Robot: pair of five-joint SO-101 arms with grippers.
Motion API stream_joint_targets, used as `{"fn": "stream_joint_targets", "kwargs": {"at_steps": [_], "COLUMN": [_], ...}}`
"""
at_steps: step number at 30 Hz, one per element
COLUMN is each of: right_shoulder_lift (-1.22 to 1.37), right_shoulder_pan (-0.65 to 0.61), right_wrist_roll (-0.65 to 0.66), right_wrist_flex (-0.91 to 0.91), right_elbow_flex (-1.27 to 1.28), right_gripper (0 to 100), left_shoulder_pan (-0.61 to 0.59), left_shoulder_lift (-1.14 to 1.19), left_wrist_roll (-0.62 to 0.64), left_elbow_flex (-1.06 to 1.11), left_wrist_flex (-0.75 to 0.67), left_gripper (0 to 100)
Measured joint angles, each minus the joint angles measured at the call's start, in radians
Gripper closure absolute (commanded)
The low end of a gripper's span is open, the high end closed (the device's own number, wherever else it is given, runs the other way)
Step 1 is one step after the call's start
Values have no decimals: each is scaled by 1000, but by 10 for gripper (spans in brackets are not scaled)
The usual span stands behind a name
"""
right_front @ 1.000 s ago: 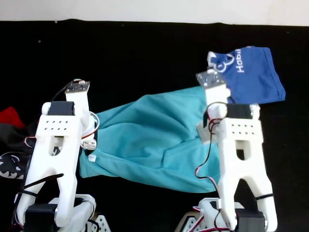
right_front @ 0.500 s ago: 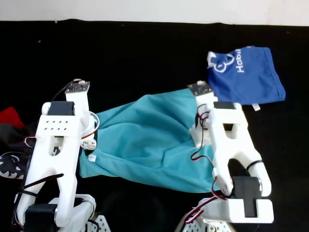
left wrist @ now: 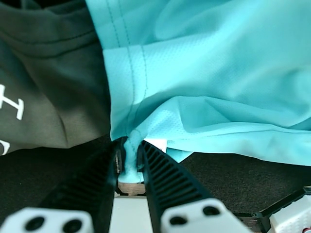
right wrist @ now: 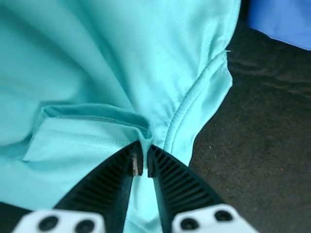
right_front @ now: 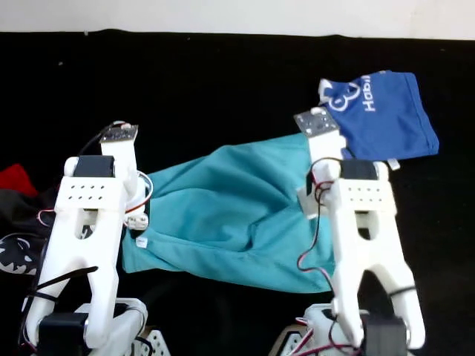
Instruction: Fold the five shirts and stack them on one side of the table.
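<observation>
A teal shirt [right_front: 230, 215] is stretched across the middle of the black table between both arms. My left gripper [left wrist: 130, 158] is shut on the teal shirt's hem at its left end, beside a dark grey shirt [left wrist: 43, 87]. My right gripper [right wrist: 143, 162] is shut on a fold of the teal shirt [right wrist: 121, 58] at its right end. A folded blue shirt [right_front: 382, 115] with white print lies at the back right, just beyond the right arm [right_front: 356, 222]; its edge [right wrist: 284, 19] lies past the teal cloth in the right wrist view.
A heap of dark and red shirts [right_front: 18, 204] lies at the left edge beside the left arm [right_front: 89, 222]. The black tablecloth [right_front: 208, 89] is bare across the back.
The right arm swung left and back toward its base half a second ago, then returned toward the blue shirt, shifting the teal shirt's right end. The left arm has not moved.
</observation>
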Motion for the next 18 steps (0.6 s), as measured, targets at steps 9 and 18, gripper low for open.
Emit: {"fn": "stream_joint_targets", "kwargs": {"at_steps": [9, 18], "right_shoulder_lift": [-304, -284], "right_shoulder_pan": [26, 106], "right_wrist_roll": [0, -21], "right_wrist_flex": [-17, -183], "right_elbow_flex": [2, -253], "right_gripper": [993, 993], "left_shoulder_pan": [0, 0], "left_shoulder_lift": [0, 0], "left_wrist_roll": [0, 0], "left_elbow_flex": [-207, -606], "left_wrist_flex": [58, 213], "left_gripper": [991, 991]}}
